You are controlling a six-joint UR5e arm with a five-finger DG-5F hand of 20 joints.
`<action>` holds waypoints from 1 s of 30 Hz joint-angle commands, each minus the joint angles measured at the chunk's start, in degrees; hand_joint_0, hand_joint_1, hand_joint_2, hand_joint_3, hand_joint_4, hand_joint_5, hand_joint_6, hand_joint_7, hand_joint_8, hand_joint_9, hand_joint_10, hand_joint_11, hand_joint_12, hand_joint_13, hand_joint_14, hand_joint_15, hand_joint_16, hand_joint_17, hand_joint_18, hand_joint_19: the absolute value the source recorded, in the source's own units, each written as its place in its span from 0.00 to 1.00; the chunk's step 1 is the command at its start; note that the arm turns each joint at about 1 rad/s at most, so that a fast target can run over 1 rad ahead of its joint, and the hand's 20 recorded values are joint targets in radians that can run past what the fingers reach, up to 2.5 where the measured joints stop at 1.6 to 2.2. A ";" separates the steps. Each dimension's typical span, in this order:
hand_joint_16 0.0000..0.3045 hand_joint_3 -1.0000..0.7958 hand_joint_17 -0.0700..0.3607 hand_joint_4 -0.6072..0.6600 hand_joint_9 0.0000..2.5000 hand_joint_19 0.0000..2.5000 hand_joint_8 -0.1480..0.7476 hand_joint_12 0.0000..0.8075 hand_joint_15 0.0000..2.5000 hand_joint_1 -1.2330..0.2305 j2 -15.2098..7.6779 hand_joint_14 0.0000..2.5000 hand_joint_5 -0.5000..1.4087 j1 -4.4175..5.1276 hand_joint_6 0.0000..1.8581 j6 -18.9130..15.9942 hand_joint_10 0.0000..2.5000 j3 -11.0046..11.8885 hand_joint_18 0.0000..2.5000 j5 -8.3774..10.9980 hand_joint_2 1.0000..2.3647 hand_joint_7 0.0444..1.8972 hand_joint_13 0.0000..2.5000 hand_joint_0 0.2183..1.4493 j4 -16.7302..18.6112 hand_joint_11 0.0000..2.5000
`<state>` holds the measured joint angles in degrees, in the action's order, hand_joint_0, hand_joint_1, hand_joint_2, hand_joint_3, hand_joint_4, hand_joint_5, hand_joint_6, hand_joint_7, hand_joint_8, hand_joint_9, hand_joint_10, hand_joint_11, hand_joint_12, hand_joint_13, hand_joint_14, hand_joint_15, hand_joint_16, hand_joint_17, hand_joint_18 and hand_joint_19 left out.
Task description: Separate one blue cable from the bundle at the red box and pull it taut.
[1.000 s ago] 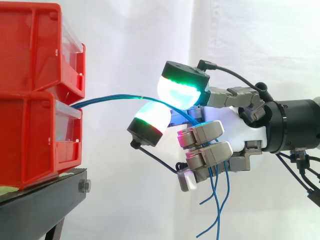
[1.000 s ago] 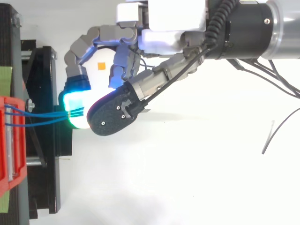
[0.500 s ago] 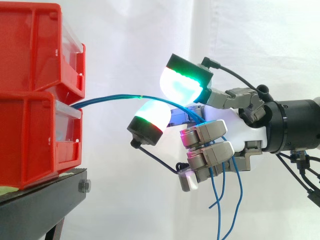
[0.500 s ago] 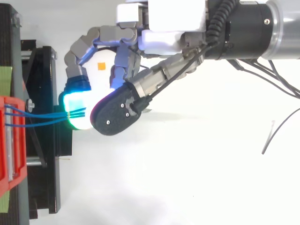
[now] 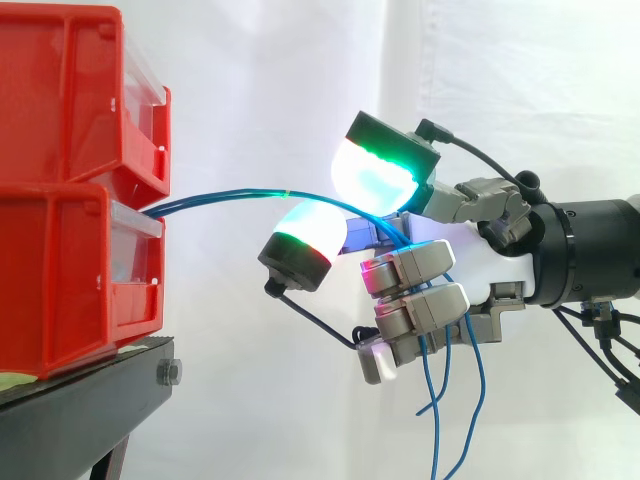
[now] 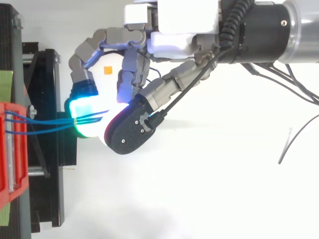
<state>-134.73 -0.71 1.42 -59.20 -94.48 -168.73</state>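
I read this as the separating step, with nothing singled out yet. The bundle of thin blue cables (image 5: 240, 193) leaves the front of the lower of the stacked red plastic bins (image 5: 60, 270) at the left of the frame. It arcs loosely towards the middle and runs into the robot hand (image 5: 470, 250). In the top view I can see several strands (image 6: 50, 121) side by side, all meeting at the cyan-lit fingertip.

The hand is partly closed. The two glowing pads, the upper (image 5: 375, 178) and the lower (image 5: 308, 232), stand slightly apart, with the strands lying over the lower one. The grey fingers beneath are curled towards the palm and seem to trap the cables. The loose ends (image 5: 440, 400) dangle below them, towards the bottom edge.

The line bows upward, so it is slack. For the next move I would want the pads to close on a single strand and let the others drop. Then I would draw the hand towards the right edge, away from the bins on their black stand (image 5: 90, 400), until the arc straightens. The strands lie close together, so catching two is my main worry.
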 commanded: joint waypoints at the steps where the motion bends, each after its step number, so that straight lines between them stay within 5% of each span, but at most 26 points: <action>1: 0.14 0.31 0.38 0.44 0.55 0.32 0.44 0.36 0.63 0.30 0.00 0.01 0.18 0.00 0.45 -0.01 0.00 -0.04 0.34 -0.01 0.00 0.57 0.54 0.34 -0.02 0.66; 13: 0.14 0.46 0.39 0.42 0.55 0.32 0.45 0.37 0.63 0.28 0.00 0.01 0.19 0.00 0.47 -0.01 0.00 0.05 0.35 -0.01 0.02 0.59 0.54 0.32 -0.02 0.67; 20: 0.14 0.31 0.39 0.49 0.55 0.32 0.45 0.37 0.63 0.27 0.00 0.01 0.19 0.00 0.46 -0.10 0.00 0.14 0.34 -0.01 0.00 0.56 0.54 0.32 0.07 0.67; 30: 0.14 0.28 0.39 0.51 0.54 0.32 0.46 0.38 0.63 0.31 0.00 0.01 0.19 0.00 0.45 -0.10 0.00 0.05 0.34 -0.01 0.00 0.55 0.54 0.29 -0.02 0.65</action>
<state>-134.72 -0.70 1.32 -59.14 -94.48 -168.75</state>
